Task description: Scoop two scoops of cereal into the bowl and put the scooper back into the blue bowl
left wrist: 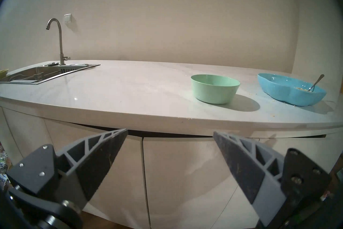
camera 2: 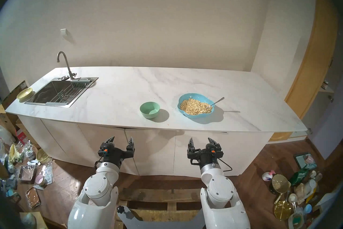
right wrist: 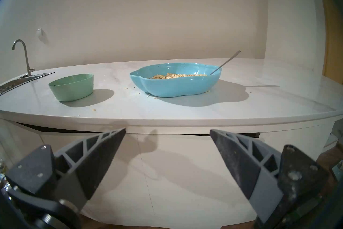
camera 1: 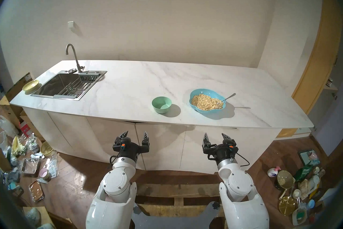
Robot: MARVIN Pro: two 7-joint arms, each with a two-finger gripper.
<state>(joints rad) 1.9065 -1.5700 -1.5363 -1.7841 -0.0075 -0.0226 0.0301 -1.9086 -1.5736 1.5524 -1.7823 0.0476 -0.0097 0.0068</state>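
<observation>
A wide light-blue scalloped bowl (camera 1: 199, 95) stands on the white marble counter (camera 1: 133, 83), heaped with tan cereal flakes (camera 1: 206, 104). A silver spoon (camera 1: 228, 97) leans in it, handle up over the right rim. A small mint-green bowl (camera 1: 161, 104) stands empty to its left. My left gripper (camera 1: 136, 133) and right gripper (camera 1: 213, 135) are open and empty, held in front of the counter's front edge. The wrist views show the green bowl (left wrist: 215, 88) (right wrist: 73, 87), the blue bowl (left wrist: 289, 91) (right wrist: 176, 83) and the spoon (left wrist: 316, 83) (right wrist: 225, 63).
A steel sink (camera 1: 68, 83) with a tap (camera 1: 74, 55) and a rack sits at the counter's left end, a yellow-green dish (camera 1: 32, 85) beside it. A few stray flakes (right wrist: 94, 110) lie on the counter. Clutter covers the floor on both sides.
</observation>
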